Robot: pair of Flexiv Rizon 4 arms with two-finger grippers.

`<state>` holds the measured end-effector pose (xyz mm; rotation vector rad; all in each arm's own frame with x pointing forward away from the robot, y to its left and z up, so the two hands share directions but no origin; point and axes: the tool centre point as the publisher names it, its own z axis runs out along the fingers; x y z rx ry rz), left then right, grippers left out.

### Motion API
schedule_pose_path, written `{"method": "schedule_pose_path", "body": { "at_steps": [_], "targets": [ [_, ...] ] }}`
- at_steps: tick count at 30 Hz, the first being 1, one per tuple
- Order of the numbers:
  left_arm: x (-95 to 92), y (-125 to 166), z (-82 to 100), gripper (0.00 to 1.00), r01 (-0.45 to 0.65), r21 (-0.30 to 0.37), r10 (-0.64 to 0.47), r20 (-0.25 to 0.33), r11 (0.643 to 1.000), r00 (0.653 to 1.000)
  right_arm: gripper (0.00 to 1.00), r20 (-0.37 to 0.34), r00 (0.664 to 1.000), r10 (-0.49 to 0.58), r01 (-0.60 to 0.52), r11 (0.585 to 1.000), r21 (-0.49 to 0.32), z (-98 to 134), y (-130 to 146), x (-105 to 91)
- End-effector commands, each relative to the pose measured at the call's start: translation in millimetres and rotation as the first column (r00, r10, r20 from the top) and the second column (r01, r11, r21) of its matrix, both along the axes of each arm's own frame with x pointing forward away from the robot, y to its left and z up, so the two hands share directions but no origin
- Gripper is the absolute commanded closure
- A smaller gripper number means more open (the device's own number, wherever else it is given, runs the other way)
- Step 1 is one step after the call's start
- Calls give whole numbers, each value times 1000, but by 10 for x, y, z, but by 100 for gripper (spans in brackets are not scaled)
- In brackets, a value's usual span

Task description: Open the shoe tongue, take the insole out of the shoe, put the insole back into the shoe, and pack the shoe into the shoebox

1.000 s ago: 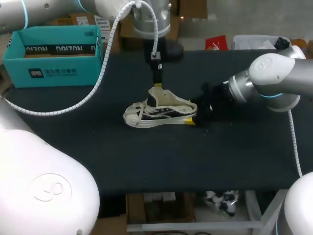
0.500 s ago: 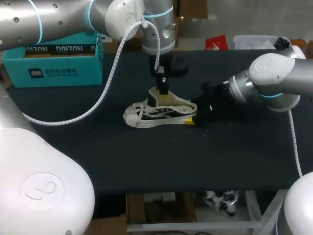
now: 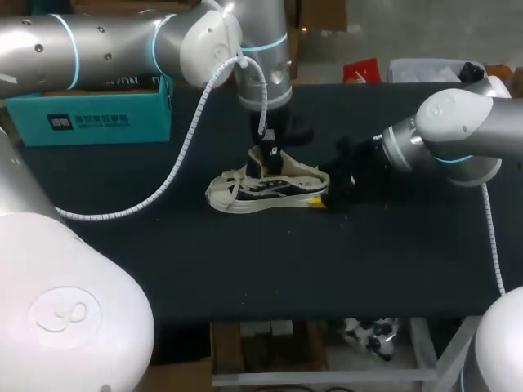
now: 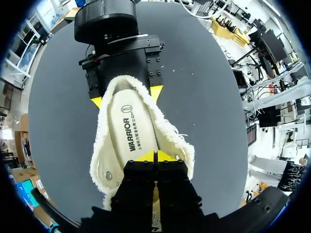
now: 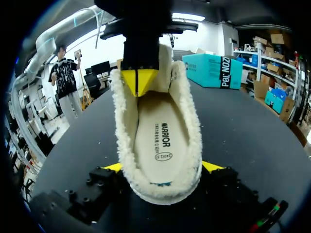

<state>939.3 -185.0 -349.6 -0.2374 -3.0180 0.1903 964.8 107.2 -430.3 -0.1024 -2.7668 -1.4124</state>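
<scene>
fleece-lined shoe (image 3: 261, 189) points its toe away from your right gripper (image 5: 164, 167), which clamps the heel (image 5: 160, 187). your left gripper (image 4: 154, 156) pinches the tongue (image 3: 257, 166) above the insole (image 4: 127, 133).

shoe (image 3: 265, 186) lined in fuzzy cream fleece, pretty shaggy round the rim, insole (image 4: 127, 133) smooth and matt, table (image 3: 368, 253) flat matt black, shoebox (image 3: 90, 118) printed teal cardboard, left arm (image 3: 106, 49) satin silver metal, right arm (image 3: 482, 122) same, with glossy white plastic joints
</scene>
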Motion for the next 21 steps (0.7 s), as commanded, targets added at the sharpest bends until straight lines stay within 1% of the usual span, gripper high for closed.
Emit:
{"method": "schedule_pose_path", "body": {
  "at_steps": [1, 4, 7, 9, 13, 15, 21],
  "targets": [
    [71, -48, -74, 100, -12, 20, 13, -56, 1000, 998, 100, 0, 1000, 0, 0, 1000, 3, -68, 8, 29],
    [40, -56, -124, 100, -5, 38, 8, -92, 999, 996, 100, 0, 1000, 0, 0, 1000, 3, -68, 8, 29],
    [-27, -38, -159, 100, 2, 42, 3, -105, 999, 994, 100, 0, 1000, 0, 0, 1000, 3, -68, 8, 29],
    [-82, -23, -166, 100, 3, 42, 2, -102, 999, 995, 100, 0, 1000, 0, 0, 1000, 3, -68, 8, 29],
    [-147, -29, -215, 100, -8, 45, 12, -78, 999, 997, 100, 0, 1000, 0, 0, 1000, 3, -68, 8, 29],
    [-152, -35, -273, 100, -31, 54, 34, -58, 998, 998, 100, 0, 1000, 0, 0, 1000, 3, -68, 8, 29],
    [-142, -5, -446, 100, -41, 64, 45, -60, 997, 997, 100, 0, 1000, 0, 0, 1000, 3, -68, 8, 29]
  ]
}}
